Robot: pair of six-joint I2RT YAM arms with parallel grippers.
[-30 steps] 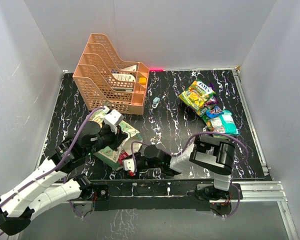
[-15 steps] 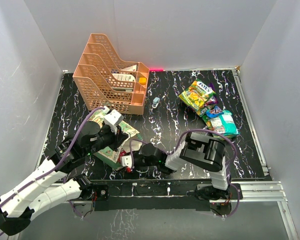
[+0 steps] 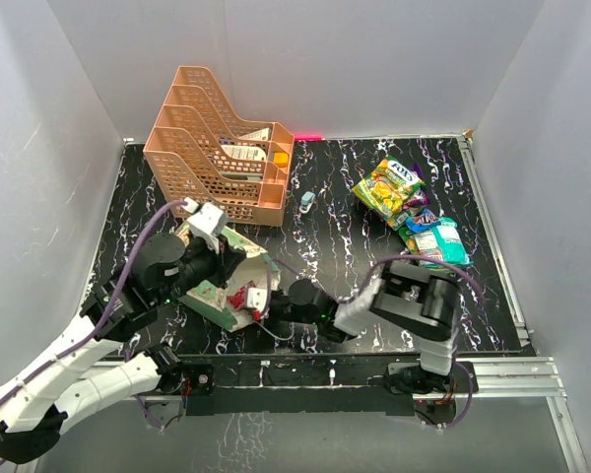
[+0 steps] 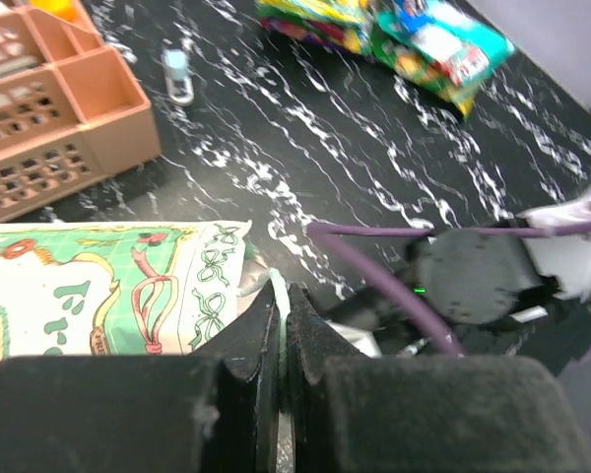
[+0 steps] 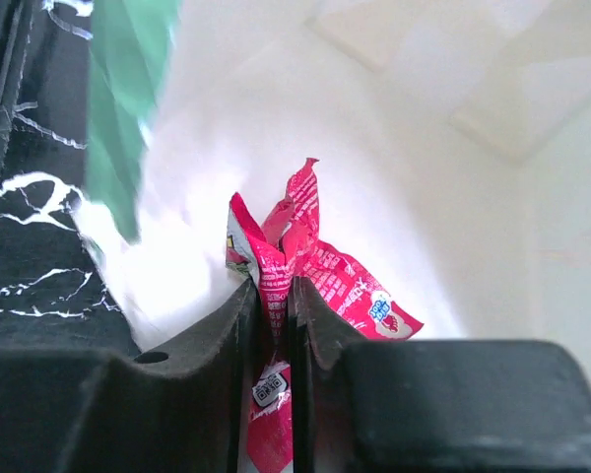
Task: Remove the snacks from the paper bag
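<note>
- The left fingers (image 4: 244,367) were clamped shut on a thin mint edge, the rim of the bag (image 3: 220,284) as best I could tell, holding its mouth up off the worktop (image 3: 335,246).
- The bag lay on its side near the front left, in front of the rack (image 3: 222,148), with its mouth towards the right arm.
- The right fingers (image 5: 202,345) were inside that mouth, closed tight on the crinkled end of a red packet (image 5: 320,271), with cream lining all round.
- Four or so snacks (image 3: 412,209) sat in a heap at the far right, well away from the bag.
- So the step in hand looked like the draw-out, and the grip looked sound but narrow, on a twisted corner only.
- Best done by pulling straight back along the bag's length, slow and low, so the foil would not slip or tear.
- The left arm ought to hold firm, or the bag would simply slide along with the packet.
- I'd watch the lining, since a finger catching the paper would drag it.
</note>
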